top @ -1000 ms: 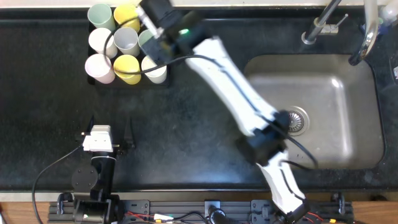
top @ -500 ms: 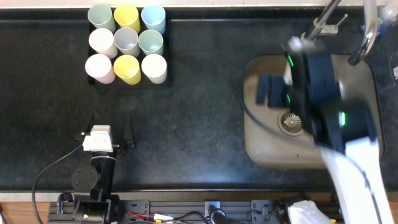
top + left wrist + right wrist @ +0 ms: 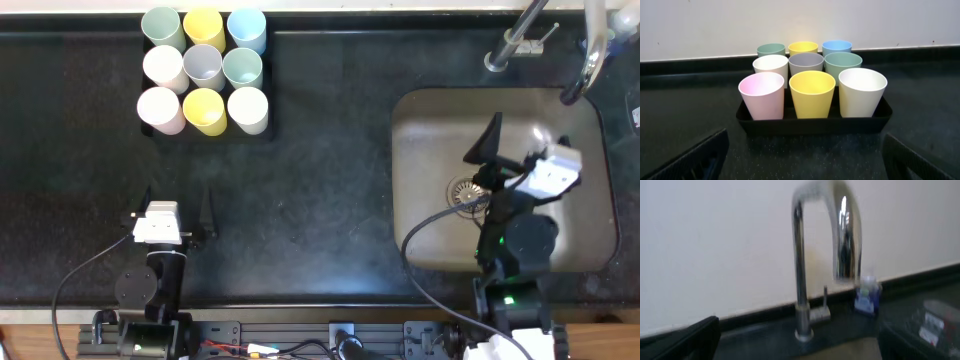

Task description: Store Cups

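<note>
Nine pastel cups stand upright in a black tray [image 3: 271, 118] at the counter's far left, three rows of three. The blue cup [image 3: 246, 25] fills the back right corner, with the pink cup [image 3: 160, 108], yellow cup [image 3: 205, 110] and white cup [image 3: 248, 108] in front. My left gripper [image 3: 178, 203] is raised over the counter nearer than the tray, open and empty. In the left wrist view it faces the tray [image 3: 812, 125] and cups, gripper [image 3: 805, 136]. My right gripper [image 3: 525, 150] hangs over the sink [image 3: 420, 110], open and empty, facing the faucet [image 3: 802, 280].
The steel sink basin has a drain [image 3: 468, 193] and takes up the right side. A chrome faucet [image 3: 515, 40] rises behind it, and a small soap bottle [image 3: 867, 297] stands by the wall. Dark counter [image 3: 320, 200] lies between tray and sink.
My right arm has pulled away from the tray's back right corner, swung across to the sink and folded down there. The blue cup now shows in that corner. The left arm stayed still.
</note>
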Action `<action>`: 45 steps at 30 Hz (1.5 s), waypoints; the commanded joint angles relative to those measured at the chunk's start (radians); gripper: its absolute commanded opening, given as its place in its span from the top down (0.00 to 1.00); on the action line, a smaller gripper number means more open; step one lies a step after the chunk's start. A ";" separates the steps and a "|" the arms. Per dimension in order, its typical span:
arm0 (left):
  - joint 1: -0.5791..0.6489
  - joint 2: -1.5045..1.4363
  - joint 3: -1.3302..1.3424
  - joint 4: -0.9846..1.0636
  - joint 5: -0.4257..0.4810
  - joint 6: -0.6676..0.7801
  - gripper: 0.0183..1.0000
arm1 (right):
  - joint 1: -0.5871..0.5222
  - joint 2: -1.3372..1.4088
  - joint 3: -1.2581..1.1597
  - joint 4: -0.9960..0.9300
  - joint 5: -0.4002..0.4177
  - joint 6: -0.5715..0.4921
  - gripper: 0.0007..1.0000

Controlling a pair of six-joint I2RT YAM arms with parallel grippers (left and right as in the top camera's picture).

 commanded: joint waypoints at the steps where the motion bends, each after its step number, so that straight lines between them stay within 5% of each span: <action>1: 0.003 -0.008 -0.001 -0.002 0.002 0.023 0.00 | -0.005 -0.037 -0.115 0.108 0.026 -0.024 0.00; 17: 0.003 -0.008 -0.001 -0.002 0.002 0.023 0.00 | -0.037 -0.136 -0.333 0.202 0.026 -0.024 0.00; 28: 0.003 -0.008 -0.001 -0.002 0.002 0.023 0.00 | -0.039 -0.538 -0.357 -0.267 0.024 -0.023 0.00; 45: 0.003 -0.008 -0.001 -0.002 0.002 0.023 0.00 | -0.039 -0.620 -0.356 -0.280 0.035 -0.019 0.00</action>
